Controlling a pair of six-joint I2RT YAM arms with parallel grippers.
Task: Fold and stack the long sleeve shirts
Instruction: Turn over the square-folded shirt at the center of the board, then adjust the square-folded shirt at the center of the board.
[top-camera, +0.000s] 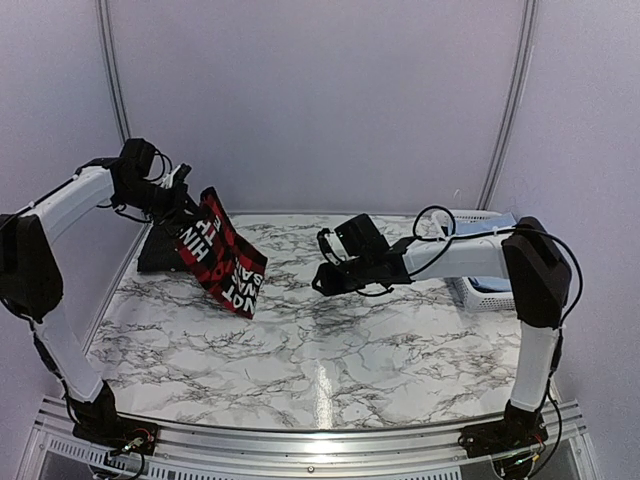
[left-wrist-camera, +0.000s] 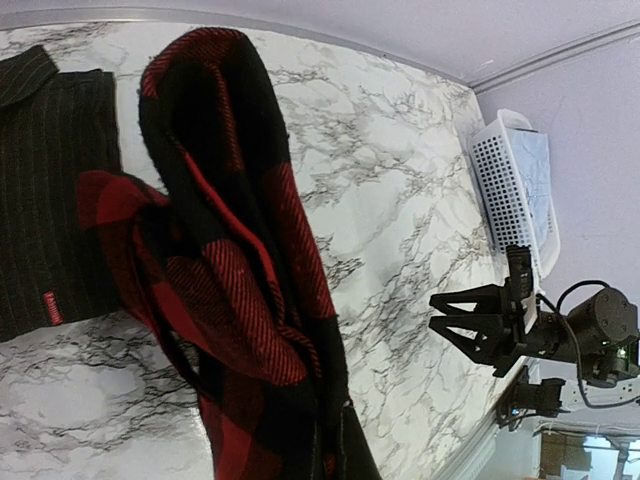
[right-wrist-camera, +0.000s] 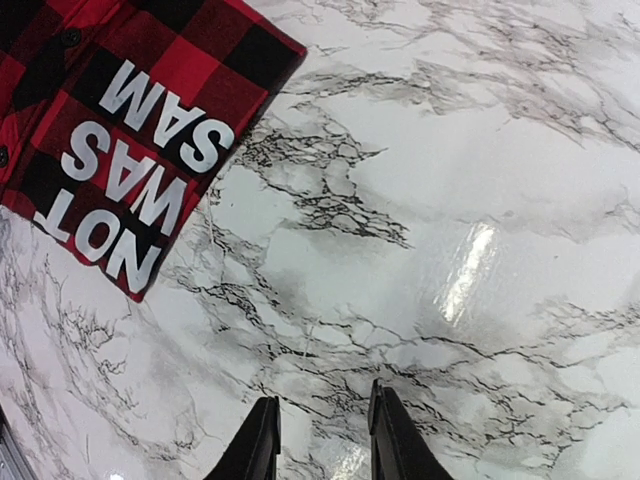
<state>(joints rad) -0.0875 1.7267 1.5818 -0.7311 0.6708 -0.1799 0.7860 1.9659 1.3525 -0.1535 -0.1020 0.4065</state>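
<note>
Two soft collared shirts sit far left on the marble-patterned desk (top-camera: 330, 340). The red-and-black plaid shirt (top-camera: 222, 255) hangs bunched from the clamped left fingers (top-camera: 186, 207), mostly hidden in its folds. The charcoal shirt (left-wrist-camera: 50, 180) lies flat, partly covered. The right fingers (right-wrist-camera: 262, 440) hover narrowly parted, empty. One white slotted basket (top-camera: 470, 290) sits half-hidden.

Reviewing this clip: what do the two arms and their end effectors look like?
Both arms match: the left arm and right arm have white tubular links between bulky black joint housings. Thin black cables loop loosely along each. The right end effector has two slim dark fingers; the left end effector is also black.
</note>
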